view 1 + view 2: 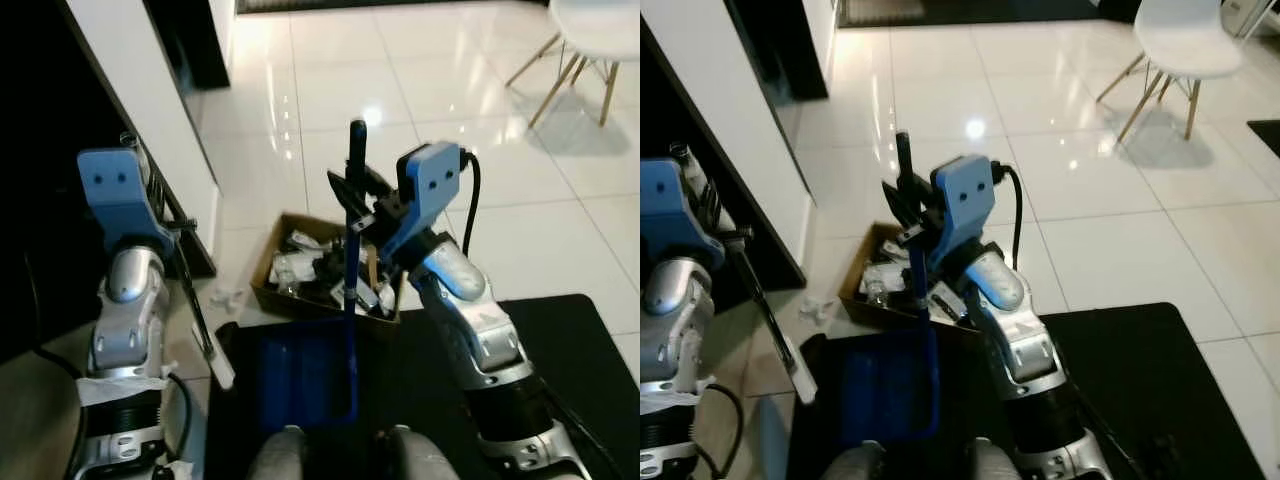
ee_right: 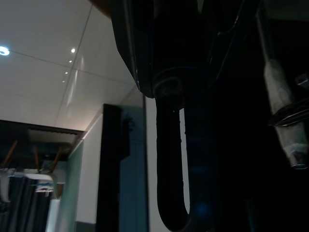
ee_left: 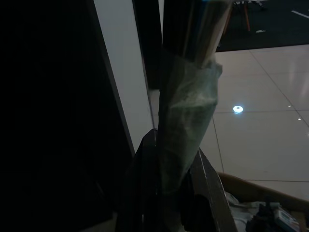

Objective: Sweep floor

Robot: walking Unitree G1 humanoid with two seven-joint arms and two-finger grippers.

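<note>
My right gripper [image 1: 357, 197] is shut on the upright blue handle of a long-handled dustpan [image 1: 300, 378], high on the shaft. The blue pan rests low in front of me on a black mat [image 1: 565, 335]. My left gripper [image 3: 174, 162] is shut on a broom handle [image 3: 186, 121] wrapped in clear plastic. In the left eye view that thin dark handle [image 1: 188, 275] slants down to a white head [image 1: 218, 362] near the floor. A few small white scraps [image 1: 226, 297] lie on the tiles beside the mat.
An open cardboard box [image 1: 272, 262] full of rubbish stands just beyond the pan. A white cabinet side and dark furniture [image 1: 150, 100] run along my left. A white chair [image 1: 592, 35] stands far right. Glossy tiles [image 1: 400, 90] stretch ahead.
</note>
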